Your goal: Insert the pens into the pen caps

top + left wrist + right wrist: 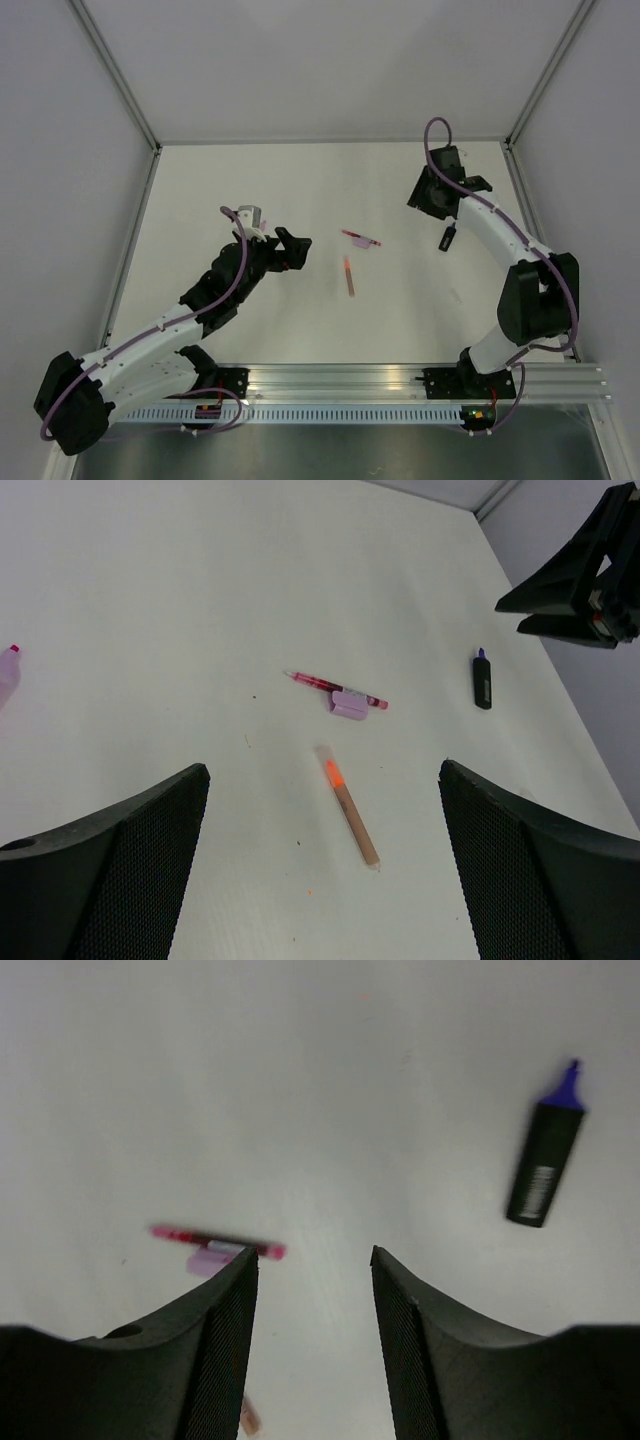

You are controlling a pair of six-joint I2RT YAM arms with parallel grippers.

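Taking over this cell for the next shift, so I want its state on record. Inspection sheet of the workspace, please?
Surface: white table, tiny specks.
Job's things: pink pen lying flat, pink cap against its side; orange pen flat nearby; black marker, purple tip bare, apart from them.
Clutter: pale object cut off at the left wrist view's edge, cannot identify.
Grippers: left gripper open, empty; right gripper open, empty.
Cables: purple cable along the left arm, another along the right, neither on the pens.
Surroundings: grey walls, aluminium rail at the near edge.
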